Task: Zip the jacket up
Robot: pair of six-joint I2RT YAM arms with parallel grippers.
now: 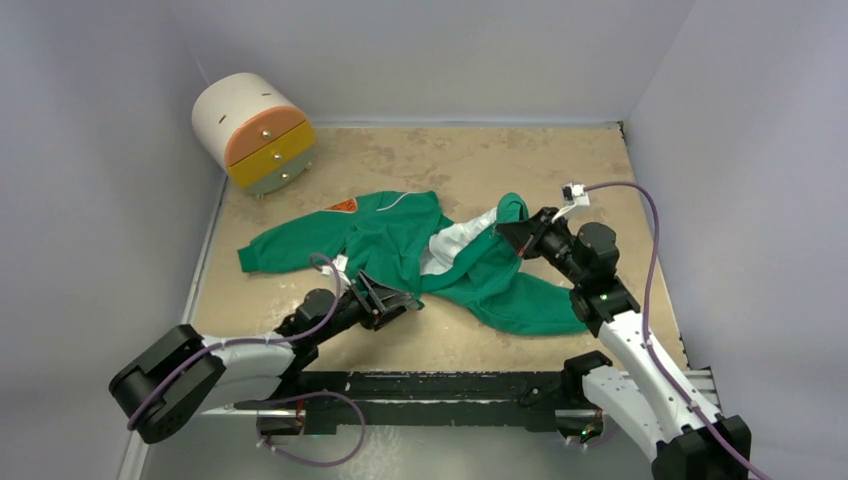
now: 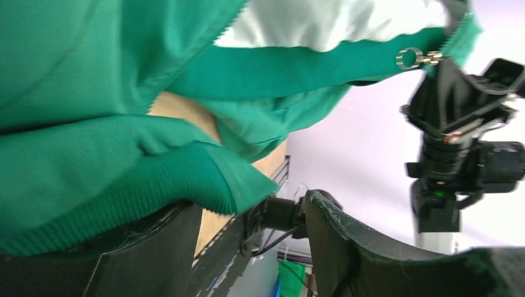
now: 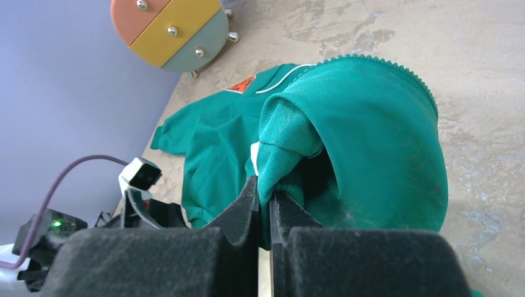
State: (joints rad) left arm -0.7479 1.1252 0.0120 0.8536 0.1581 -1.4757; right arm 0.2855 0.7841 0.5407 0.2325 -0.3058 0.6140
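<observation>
Left arm stretches low, its pincer (image 1: 393, 298) spread open; right arm bends up, its pincer (image 1: 507, 232) pinched closed.

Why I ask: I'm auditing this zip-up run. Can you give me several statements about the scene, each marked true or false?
1. The jacket is fully zipped. False: its front lies open, with the pale lining showing.
2. The right end effector is shut on jacket fabric. True.
3. The left end effector is shut. False: its fingers stand apart, beside the ribbed hem.
4. The round drawer unit stands in the far left corner. True.
5. A metal ring pull shows on the zip near the right end effector. True.
</observation>
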